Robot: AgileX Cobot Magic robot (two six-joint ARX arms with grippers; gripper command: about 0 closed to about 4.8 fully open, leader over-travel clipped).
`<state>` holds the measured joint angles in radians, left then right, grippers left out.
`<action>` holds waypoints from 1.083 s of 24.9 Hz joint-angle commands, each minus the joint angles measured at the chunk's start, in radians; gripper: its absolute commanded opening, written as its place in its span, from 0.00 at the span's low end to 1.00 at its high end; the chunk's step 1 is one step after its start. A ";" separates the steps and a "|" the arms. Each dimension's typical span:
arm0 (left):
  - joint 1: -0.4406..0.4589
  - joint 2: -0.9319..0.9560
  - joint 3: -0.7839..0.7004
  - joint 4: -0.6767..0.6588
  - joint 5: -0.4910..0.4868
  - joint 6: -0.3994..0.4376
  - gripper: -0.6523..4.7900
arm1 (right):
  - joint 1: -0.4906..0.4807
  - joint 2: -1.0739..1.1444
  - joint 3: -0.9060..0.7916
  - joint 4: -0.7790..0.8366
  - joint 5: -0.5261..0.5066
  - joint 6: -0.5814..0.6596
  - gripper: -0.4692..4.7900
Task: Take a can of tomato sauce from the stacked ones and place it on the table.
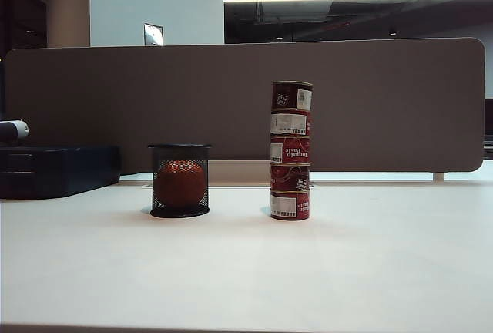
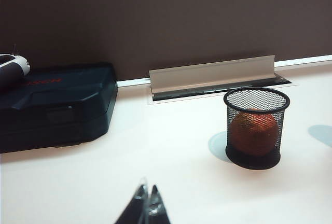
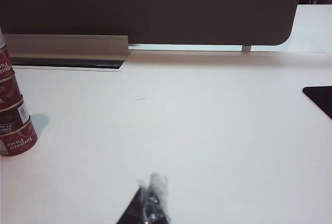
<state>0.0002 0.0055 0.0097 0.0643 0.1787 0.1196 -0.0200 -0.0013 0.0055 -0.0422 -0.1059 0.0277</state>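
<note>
Tomato sauce can (image 1: 292,95) atop stacked ones (image 1: 290,152), untouched; no step begun. Left gripper (image 2: 147,197), right gripper (image 3: 151,195) closed, empty, over table (image 1: 370,271). Next: open, reach top can.

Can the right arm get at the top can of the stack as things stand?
Probably yes. The right pincer is shut and low over bare table, nothing between it and the stack. The mesh cup stands apart on the far side. The top can sits high.
</note>
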 commanded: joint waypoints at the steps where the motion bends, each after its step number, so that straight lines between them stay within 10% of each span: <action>1: 0.002 0.001 0.001 0.011 0.000 0.003 0.11 | -0.001 -0.001 0.003 0.016 0.000 -0.003 0.07; 27: 0.002 0.001 0.002 0.012 0.006 0.000 0.11 | 0.000 -0.001 0.007 0.102 -0.021 0.093 0.07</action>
<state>0.0002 0.0055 0.0097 0.0647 0.1791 0.1192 -0.0200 -0.0013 0.0055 0.0090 -0.1093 0.0940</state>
